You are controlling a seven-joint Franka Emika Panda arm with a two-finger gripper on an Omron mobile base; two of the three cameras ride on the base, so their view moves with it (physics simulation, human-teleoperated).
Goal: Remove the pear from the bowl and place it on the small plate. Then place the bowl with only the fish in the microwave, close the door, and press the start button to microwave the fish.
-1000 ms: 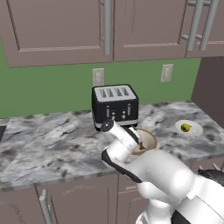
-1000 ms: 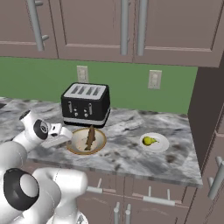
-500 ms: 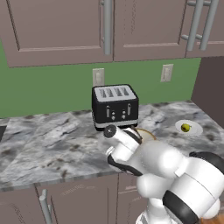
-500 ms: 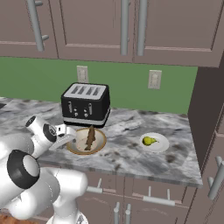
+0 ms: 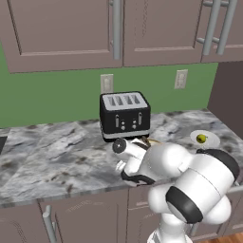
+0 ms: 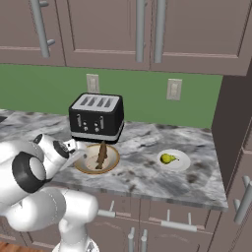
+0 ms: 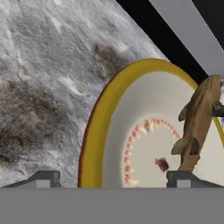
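Jaws apart, nothing between them. Gripper (image 7: 113, 177) sits low at the bowl's (image 6: 114, 158) near-left edge; in the hand view one fingertip (image 7: 41, 177) is over the marble counter (image 7: 43, 78) just outside the golden rim, the other is over the bowl's cream inside, right at the fish's (image 7: 197, 122) tail end. Fish lies alone in the bowl, head toward the toaster (image 6: 96, 117). Bowl is on the counter just in front of the toaster. Pear (image 6: 168, 158) sits on the small plate (image 6: 183, 161), well to the right of the toaster and apart from the bowl. In the left base view the arm covers most of the bowl.
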